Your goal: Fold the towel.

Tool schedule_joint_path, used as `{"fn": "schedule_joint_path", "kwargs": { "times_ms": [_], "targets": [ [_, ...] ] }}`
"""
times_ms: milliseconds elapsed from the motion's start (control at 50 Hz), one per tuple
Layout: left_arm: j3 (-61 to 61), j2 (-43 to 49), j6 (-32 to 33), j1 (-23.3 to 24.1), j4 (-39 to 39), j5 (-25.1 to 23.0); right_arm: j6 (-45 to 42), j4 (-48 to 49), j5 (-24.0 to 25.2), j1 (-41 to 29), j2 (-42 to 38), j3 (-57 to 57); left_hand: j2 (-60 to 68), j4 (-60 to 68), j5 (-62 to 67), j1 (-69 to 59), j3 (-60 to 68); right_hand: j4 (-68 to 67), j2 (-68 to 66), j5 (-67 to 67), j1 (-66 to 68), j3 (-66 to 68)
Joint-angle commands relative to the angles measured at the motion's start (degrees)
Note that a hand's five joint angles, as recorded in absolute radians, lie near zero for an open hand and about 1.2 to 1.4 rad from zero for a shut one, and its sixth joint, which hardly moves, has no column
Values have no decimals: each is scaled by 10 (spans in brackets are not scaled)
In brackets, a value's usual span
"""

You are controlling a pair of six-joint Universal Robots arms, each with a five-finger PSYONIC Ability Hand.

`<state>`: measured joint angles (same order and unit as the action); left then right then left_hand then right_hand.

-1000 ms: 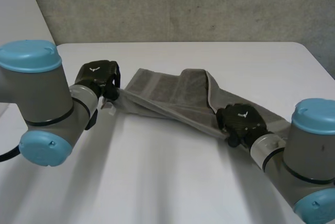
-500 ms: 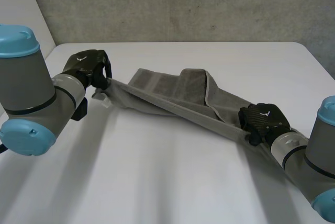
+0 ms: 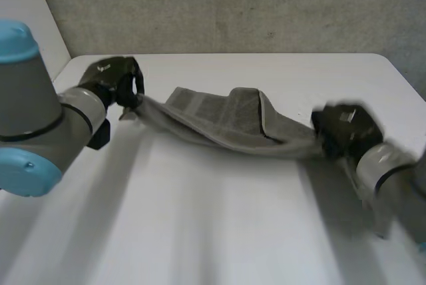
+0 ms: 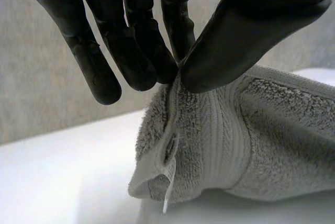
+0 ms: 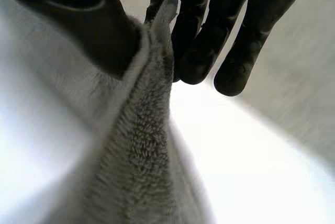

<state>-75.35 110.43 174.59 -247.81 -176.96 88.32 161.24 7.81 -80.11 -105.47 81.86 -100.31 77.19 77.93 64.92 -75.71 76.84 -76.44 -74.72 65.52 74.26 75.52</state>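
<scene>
Head view: towel point(image 3: 219, 117) slung between pinching fingers of left hand point(image 3: 110, 77), right hand point(image 3: 343, 125).

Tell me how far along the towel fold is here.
Done: the towel is gripped, the left hand pinching one end of it, the right hand the edge short of the other. In hand: it stretches bunched between them. Left: laying it flat and folding it neatly.

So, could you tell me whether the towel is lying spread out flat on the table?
No, the towel is bunched into a sagging band between the left hand and the right hand, only the left pinching an end.
</scene>
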Motion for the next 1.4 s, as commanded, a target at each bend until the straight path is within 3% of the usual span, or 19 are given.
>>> {"fn": "schedule_joint_path", "kwargs": {
  "times_ms": [20,100,160,260,340,540,640,740,800,880,940,1020,1060,1140,1180,1280,1400],
  "targets": [
    [42,-94,-2,-1,21,-43,5,-146,45,26,109,164,28,21,51,-43,32,-36,-53,45,57,45],
    [66,-120,-1,-2,21,-46,3,-250,79,43,100,264,28,21,51,-43,32,-36,-53,45,57,45],
    [79,-124,-1,-2,21,-47,-2,-271,87,44,88,280,28,21,51,-43,32,-36,-53,45,57,45],
    [74,-110,0,-9,22,-47,-28,-300,84,40,-5,299,28,21,51,-43,32,-36,-53,45,57,45],
    [52,-62,0,-35,25,-48,-59,-306,80,38,-36,296,28,21,51,-43,32,-36,-53,45,57,45],
    [78,55,8,-40,21,-55,-122,-320,65,18,-144,351,28,21,51,-43,32,-36,-53,45,57,45],
    [180,116,1,-40,19,-55,-95,-260,50,-12,-215,491,28,21,51,-43,32,-36,-53,45,57,45],
    [357,137,-7,-40,-12,-42,-22,-153,34,-17,-224,594,28,21,51,-43,32,-36,-53,45,57,45],
    [382,131,-12,-41,-31,-36,25,-111,23,-14,-220,644,28,21,51,-43,32,-36,-53,45,57,45],
    [384,88,-23,-43,-87,-25,34,-153,21,-11,-226,673,28,21,51,-43,32,-36,-53,45,57,45],
    [351,73,-24,-50,-97,-28,16,-268,29,-10,-246,688,28,21,51,-43,32,-36,-53,45,57,45],
    [286,65,-23,-71,-95,-30,-51,-409,28,-29,-288,673,28,21,51,-43,32,-36,-53,45,57,45],
    [199,55,-21,-82,-92,-36,-66,-429,33,-31,-289,643,28,21,51,-43,32,-36,-53,45,57,45],
    [103,47,-18,-84,-91,-54,-95,-407,41,-29,-280,553,28,21,51,-43,32,-36,-53,45,57,45],
    [60,46,-18,-85,-91,-67,-107,-345,49,-28,-259,457,28,21,51,-43,32,-36,-53,45,57,45],
    [-74,46,-18,-86,-92,-108,-137,-279,47,-27,-251,358,28,21,51,-43,32,-36,-53,45,57,45],
    [-117,45,-18,-86,-91,-123,-159,-275,38,-25,-253,318,28,21,51,-43,32,-23,-40,32,45,32]
  ]
}}
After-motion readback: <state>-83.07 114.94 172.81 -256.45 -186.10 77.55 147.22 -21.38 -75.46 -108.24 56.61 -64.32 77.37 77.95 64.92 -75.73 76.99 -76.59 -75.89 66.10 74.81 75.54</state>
